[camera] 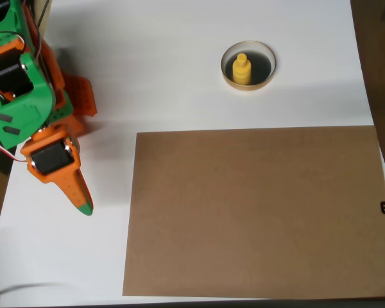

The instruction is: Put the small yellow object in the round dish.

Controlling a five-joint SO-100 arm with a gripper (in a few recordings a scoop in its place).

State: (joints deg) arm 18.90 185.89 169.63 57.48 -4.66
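Highest in the overhead view, and so closest to the lens, stood the green and orange arm (22, 90), crowding the upper left corner. From it the gripper (77, 192) pointed down and slightly right in the picture, ending in an orange tip with a green point. Only one tapered finger (76, 186) could be made out from above, but the jaws were clenched shut; nothing showed between them or at the tip. A black block sat in the orange housing just behind that finger, and red and white wires ran along the arm's left side.

Beneath the gripper lay the white table (167, 64), bare around the tip. Just to the right of the gripper, and apart from it, began the brown cardboard sheet (256, 212), a large flat rectangle covering most of the lower right of the picture, its left edge near the gripper's tip and its far edge running level across the middle of the view.

Well apart from the gripper, beyond the sheet's far edge toward the upper right, rested the round dish (265, 76), thin tan rim around a dark inside. The small yellow object (241, 70) stood upright inside it, knob on top, set toward the left part of the dish and close to the rim there.

A dark brown strip ran along the right edge beyond the table.
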